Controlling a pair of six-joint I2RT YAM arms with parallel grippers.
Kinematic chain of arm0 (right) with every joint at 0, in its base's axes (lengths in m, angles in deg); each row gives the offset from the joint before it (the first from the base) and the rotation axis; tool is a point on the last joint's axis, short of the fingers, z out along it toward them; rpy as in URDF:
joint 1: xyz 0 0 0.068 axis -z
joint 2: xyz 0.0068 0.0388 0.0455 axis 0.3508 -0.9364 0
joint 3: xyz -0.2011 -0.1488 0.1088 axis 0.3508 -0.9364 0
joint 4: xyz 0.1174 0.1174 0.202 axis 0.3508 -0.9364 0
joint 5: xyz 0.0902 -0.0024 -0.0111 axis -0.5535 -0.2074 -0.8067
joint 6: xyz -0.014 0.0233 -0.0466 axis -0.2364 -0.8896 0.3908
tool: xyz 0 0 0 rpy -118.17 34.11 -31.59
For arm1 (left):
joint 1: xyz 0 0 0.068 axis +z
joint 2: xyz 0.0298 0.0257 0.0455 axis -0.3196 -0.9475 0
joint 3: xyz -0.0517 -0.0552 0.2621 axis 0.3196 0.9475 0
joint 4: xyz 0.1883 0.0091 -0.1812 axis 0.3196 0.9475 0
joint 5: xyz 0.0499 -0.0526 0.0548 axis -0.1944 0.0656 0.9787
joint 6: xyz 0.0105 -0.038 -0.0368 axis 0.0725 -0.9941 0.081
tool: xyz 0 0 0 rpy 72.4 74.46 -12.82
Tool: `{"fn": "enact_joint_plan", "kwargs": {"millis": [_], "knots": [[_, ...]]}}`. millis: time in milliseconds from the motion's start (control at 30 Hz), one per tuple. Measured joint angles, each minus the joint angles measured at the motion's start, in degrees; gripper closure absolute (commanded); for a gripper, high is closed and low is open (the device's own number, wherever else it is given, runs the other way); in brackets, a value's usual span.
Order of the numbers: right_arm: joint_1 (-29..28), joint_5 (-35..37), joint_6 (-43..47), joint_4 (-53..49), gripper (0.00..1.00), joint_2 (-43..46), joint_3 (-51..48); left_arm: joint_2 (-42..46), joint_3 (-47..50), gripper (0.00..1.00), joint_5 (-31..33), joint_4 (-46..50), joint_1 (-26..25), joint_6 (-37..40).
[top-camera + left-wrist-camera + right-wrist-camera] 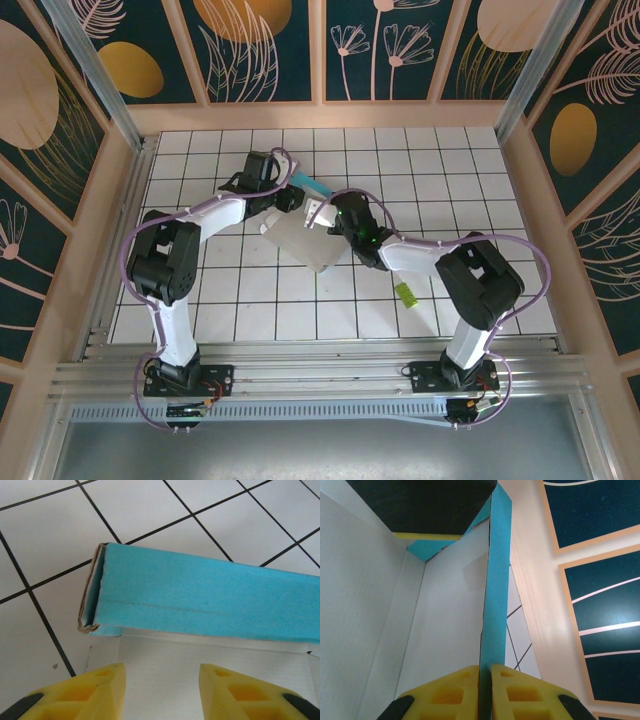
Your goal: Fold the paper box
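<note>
Bright, even light falls from overhead; faint soft shadows lie on the white table (pixel 250 290); both close wrist views look slightly blurred.

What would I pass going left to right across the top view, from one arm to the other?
In order: left elbow → box → green strip → right elbow.

White tabletop (pixel 460 170) ruled in a black square grid, enclosed on the left, far and right sides by wood-framed panels (pixel 265 50) of dark teal bearing gold ovals and pale plant outlines. Aluminium rails (pixel 320 375) line the near edge. Even lighting.
</note>
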Motion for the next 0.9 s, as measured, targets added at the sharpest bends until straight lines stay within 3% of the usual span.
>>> {"fn": "enact_joint_plan", "kwargs": {"millis": [167, 367, 567, 700, 900], "knots": [[3.8, -5.5, 1.8, -2.9, 0.87, 0.8, 1.3, 6.1, 5.1, 0.35, -0.7, -0.1, 0.0, -1.7], [8.3, -16.1, 6.6, -6.3, 0.9, 1.5, 2.8, 25.0, 14.6, 0.01, 2.7, 0.0, 0.0, -10.0], [8.5, -24.2, 12.3, -7.0, 0.89, 1.5, 3.2, 34.0, 14.6, 0.01, 9.8, 2.7, 1.2, -23.4], [7.0, -25.8, 14.8, -6.1, 0.76, 1.5, 2.3, 33.0, 14.5, 0.01, 9.9, 6.4, 4.1, -31.4], [5.5, -26.4, 14.6, -4.4, 0.59, 3.1, -0.9, 28.7, 14.4, 0.05, 7.6, 8.6, 5.9, -36.0]]}}
